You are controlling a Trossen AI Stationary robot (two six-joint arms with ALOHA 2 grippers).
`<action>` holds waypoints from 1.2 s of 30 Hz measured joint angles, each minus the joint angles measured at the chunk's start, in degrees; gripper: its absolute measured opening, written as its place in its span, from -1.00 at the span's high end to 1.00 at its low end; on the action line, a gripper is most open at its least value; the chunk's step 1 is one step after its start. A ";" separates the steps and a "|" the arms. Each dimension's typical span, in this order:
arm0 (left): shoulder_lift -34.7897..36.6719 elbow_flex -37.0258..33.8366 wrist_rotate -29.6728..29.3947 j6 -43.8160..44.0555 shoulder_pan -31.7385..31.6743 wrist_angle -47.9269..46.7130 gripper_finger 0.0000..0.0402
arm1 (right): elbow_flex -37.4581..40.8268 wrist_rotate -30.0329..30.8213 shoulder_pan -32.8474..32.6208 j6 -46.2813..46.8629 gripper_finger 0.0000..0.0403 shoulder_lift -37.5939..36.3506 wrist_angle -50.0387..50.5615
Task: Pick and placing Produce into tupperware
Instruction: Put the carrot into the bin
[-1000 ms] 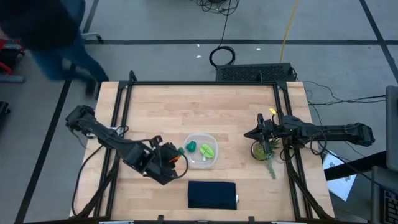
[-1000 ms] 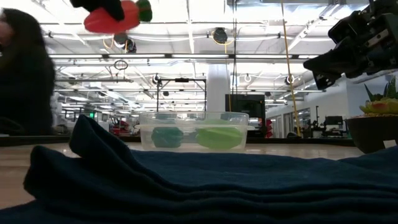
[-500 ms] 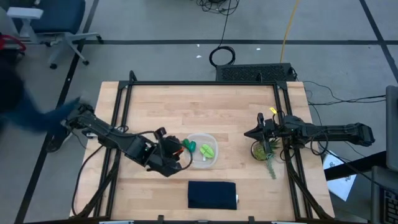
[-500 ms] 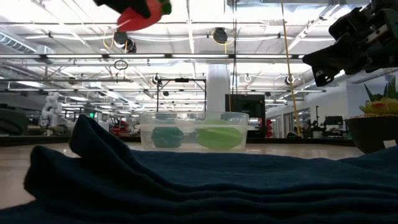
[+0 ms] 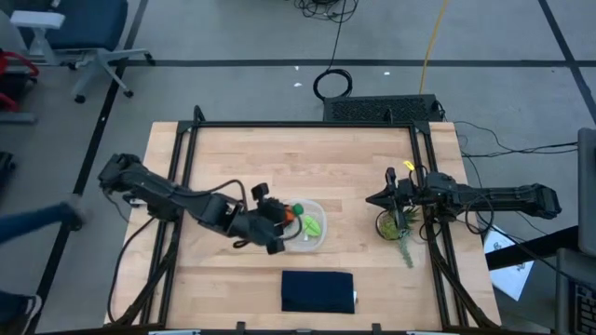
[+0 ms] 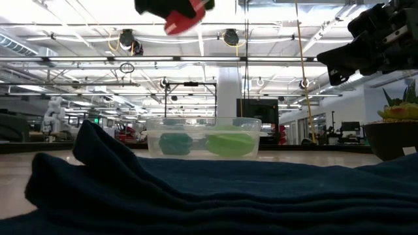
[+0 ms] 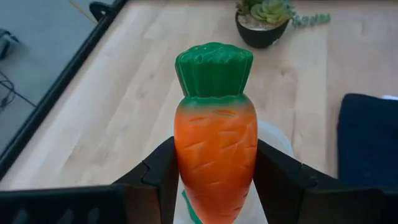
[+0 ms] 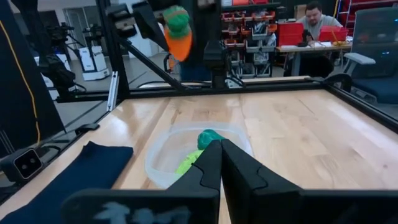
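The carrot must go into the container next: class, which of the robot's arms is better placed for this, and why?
The left. Its gripper holds the carrot and hangs over the container's edge, where two pieces already lie. The right gripper waits shut and empty near the potted plant.

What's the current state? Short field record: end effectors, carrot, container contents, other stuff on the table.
left end effector: part open around the toy carrot, held in the air above the near-left rim of the container
toy carrot: orange with green top, not yet in the container
right end effector: shut, holding nothing, waiting beside the potted plant
clear plastic container: on the table at centre
contents: dark green piece and yellow-green leafy piece, side by side
potted plant: at the table's right
navy cloth: at the near edge
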State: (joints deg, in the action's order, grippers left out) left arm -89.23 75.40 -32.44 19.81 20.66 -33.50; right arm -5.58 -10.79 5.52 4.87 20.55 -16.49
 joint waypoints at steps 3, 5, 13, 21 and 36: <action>-0.02 -3.47 3.60 -2.22 -2.64 6.15 0.18 | 0.00 0.00 0.00 0.04 1.00 0.01 0.00; -0.02 -5.95 6.93 -3.80 -4.12 10.54 0.18 | 0.00 0.00 0.00 0.02 1.00 0.01 0.02; -0.02 -12.80 16.49 -3.94 -9.48 17.59 0.18 | 0.00 0.00 0.00 0.02 1.00 0.01 0.07; -1.95 -14.18 22.87 -2.73 -12.82 21.27 0.18 | 0.00 0.00 0.00 0.00 1.00 0.02 0.08; -7.86 -14.05 28.84 -7.13 -10.46 25.62 0.18 | 0.02 0.15 0.00 -1.01 1.00 1.86 0.49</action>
State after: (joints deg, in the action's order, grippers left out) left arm -97.10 61.35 -3.60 12.68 10.20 -7.88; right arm -5.56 -10.63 5.52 3.86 22.41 -16.00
